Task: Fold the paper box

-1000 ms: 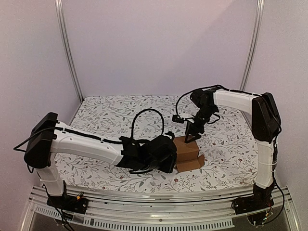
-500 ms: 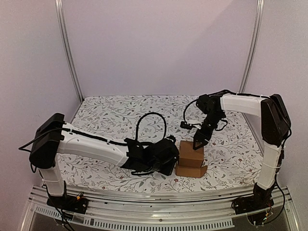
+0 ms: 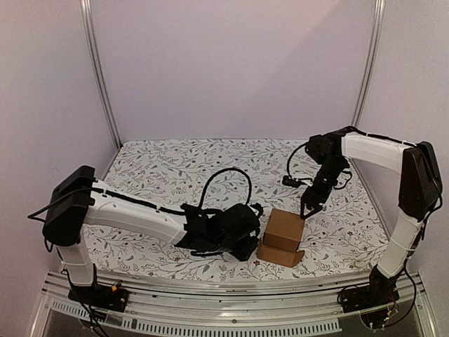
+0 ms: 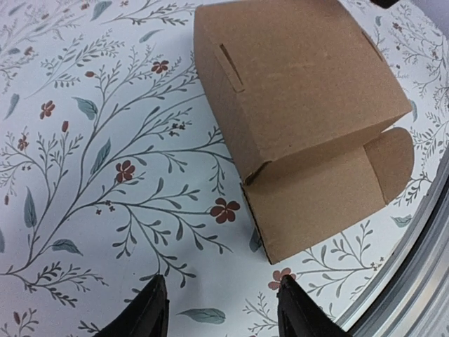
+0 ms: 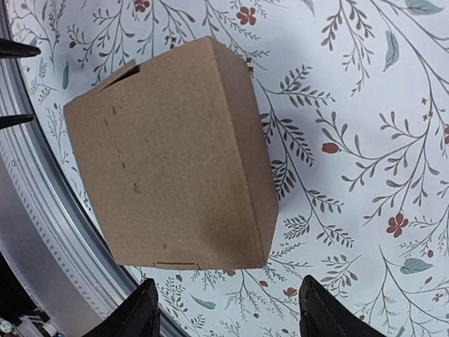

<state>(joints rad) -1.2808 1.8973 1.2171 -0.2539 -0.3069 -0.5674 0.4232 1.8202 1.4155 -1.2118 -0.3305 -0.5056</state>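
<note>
Paper box point(image 3: 284, 230): folded up into a small brown cube that stands on the table near its front edge, between the two grippers.
Open flap point(image 4: 316, 203): one panel with a rounded ear sticks out from the bottom of the cube and lies on the cloth at the near side.
Left gripper point(image 4: 221, 309): low over the table, just beside the left side of the box. The two fingers are apart with only the cloth between them (a strip of cloth also separates the tips from the cardboard).
Right gripper point(image 5: 224, 309): hangs over the far right corner of the box and points down. Its fingers are spread and hold nothing. I cannot tell if a tip touches the cardboard.
Table cloth point(image 3: 161, 168): white, with a print of grey leaves and small red flowers.
Rail point(image 3: 231, 309): a metal rail along the front edge, close to the box.
</note>
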